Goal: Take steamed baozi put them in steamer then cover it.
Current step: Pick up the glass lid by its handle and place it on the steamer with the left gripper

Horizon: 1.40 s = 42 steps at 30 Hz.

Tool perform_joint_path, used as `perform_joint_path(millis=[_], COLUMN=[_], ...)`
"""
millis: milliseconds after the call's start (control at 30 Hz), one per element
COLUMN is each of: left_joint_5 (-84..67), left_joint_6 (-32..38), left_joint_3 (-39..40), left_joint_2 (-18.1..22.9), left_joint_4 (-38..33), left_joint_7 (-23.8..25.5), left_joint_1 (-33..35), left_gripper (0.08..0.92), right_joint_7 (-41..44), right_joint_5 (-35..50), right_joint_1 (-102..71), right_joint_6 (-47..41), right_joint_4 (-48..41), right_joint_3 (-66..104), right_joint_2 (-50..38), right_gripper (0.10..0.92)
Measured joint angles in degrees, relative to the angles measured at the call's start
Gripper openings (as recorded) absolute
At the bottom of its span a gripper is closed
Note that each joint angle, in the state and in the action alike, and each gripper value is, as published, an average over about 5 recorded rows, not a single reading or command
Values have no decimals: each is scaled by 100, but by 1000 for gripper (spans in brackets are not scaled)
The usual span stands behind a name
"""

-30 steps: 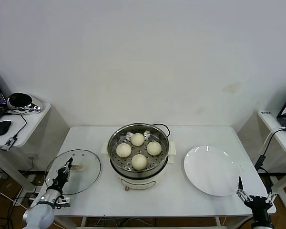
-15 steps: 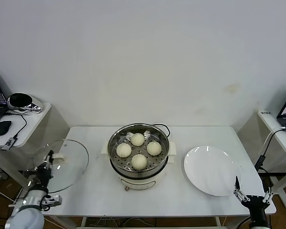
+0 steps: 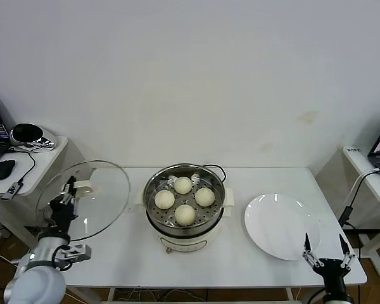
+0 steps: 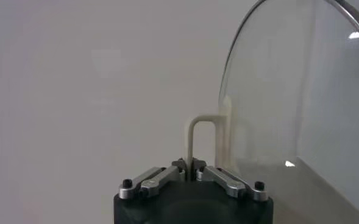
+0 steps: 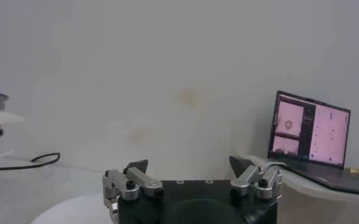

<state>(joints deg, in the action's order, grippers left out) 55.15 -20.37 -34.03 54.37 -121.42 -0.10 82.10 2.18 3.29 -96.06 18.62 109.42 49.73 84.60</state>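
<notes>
Several cream-white baozi (image 3: 184,198) lie on the perforated tray of the steamer (image 3: 184,205) at the table's middle. The glass cover (image 3: 88,197) is lifted off the table and tilted up on edge at the table's left end, left of the steamer. My left gripper (image 3: 68,191) is shut on the cover's white handle (image 4: 201,137); the glass disc (image 4: 289,91) rises beside it. My right gripper (image 3: 323,242) stands open and holds nothing, raised above the table's front right corner, just in front of the white plate.
A white round plate (image 3: 280,226) lies to the right of the steamer. The steamer's black cord (image 3: 216,169) runs behind it. Side desks stand on both flanks, with a laptop (image 5: 312,129) on the right one and a mouse (image 3: 2,168) on the left one.
The left gripper has raised the cover off the table and tipped it upright, first swinging left and then up and back toward the steamer. The right gripper drifted slightly left and stays open.
</notes>
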Motion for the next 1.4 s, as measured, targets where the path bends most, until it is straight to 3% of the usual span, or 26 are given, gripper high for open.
perform_joint_path(millis=[333, 800, 1100, 1400], left_joint_5=[358, 1296, 1711, 1973], left_joint_6=[-615, -1088, -1047, -935], left_joint_3=[1235, 3034, 3640, 3858], left_joint_2=[99, 922, 1439, 1721], left_joint_4=[-203, 551, 1103, 1540], left_joint_7=[399, 1129, 1351, 1419], left_joint_1=[-806, -2332, -2915, -3089], left_gripper=[132, 132, 132, 132], right_joint_7=[-144, -198, -212, -222], right_joint_5=[-476, -818, -862, -872], right_joint_1=[71, 98, 98, 81], right_joint_6=[-33, -18, 25, 68], right_joint_4=[-21, -100, -149, -189], right_joint_3=[-176, -309, -314, -339], right_joint_2=[210, 335, 317, 279], right_gripper=[823, 823, 823, 823])
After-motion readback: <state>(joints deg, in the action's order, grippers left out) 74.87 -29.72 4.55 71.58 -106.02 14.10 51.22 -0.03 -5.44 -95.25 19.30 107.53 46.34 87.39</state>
